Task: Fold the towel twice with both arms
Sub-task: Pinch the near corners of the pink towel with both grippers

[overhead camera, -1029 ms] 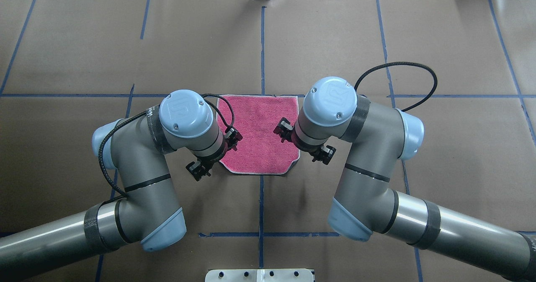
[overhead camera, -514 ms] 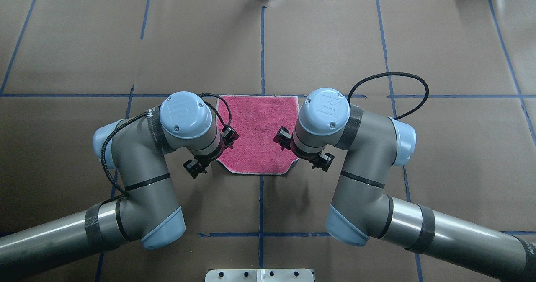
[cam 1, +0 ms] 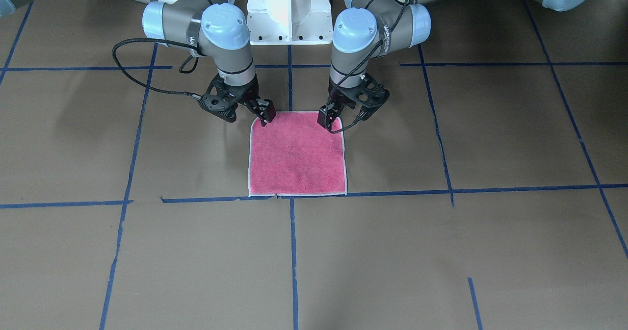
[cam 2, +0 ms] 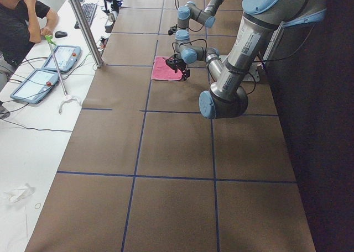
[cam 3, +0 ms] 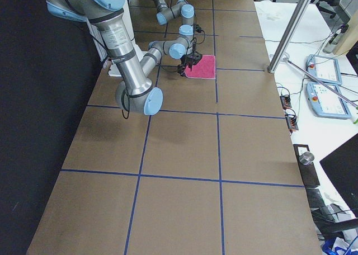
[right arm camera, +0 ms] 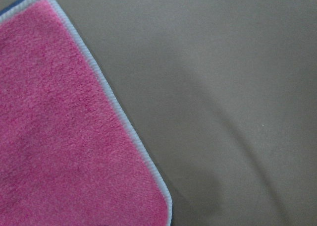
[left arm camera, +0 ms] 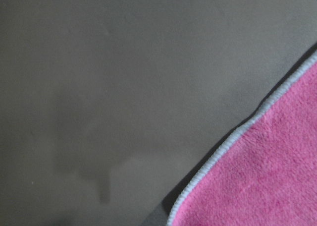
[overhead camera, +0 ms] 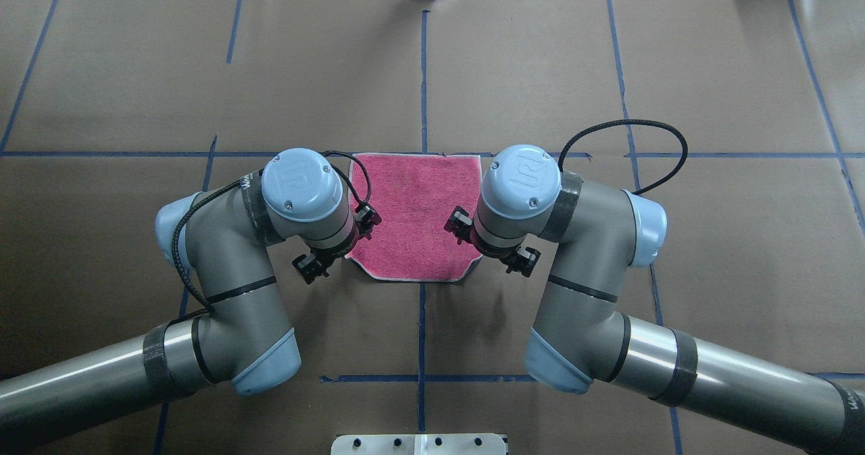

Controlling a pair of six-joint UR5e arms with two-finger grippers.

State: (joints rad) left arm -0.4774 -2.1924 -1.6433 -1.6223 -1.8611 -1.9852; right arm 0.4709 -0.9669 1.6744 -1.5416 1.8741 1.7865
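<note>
- Left fingers (cam 1: 326,118) and right fingers (cam 1: 265,114) both spread open, gripping nothing, each pair poised at a robot-side corner of the small square bright-pink terry towel with whitish stitched border (overhead camera: 415,211).
- Towel lying flat and unfolded, pink face up, midway across the brown paper-covered worktop (overhead camera: 540,69), far edge along a blue tape line (overhead camera: 101,153).
- Step in hand, by the look of it: reaching for the first grasp; no fold made yet.
- Next move likely: lower, pinch both corners together, lift evenly and carry toward the far edge; calls for matched timing and for a fingertip catching thin cloth pressed flat to paper.
- Nearby: white pedestal base (cam 1: 289,11) at the robot's edge; black cables (overhead camera: 635,122) looping beside the fingers, the left one's hanging just beside its corner, a possible snag.
- Off to the side, a person (cam 2: 16,20) seated by tablets (cam 2: 38,83), well apart from the towel.
</note>
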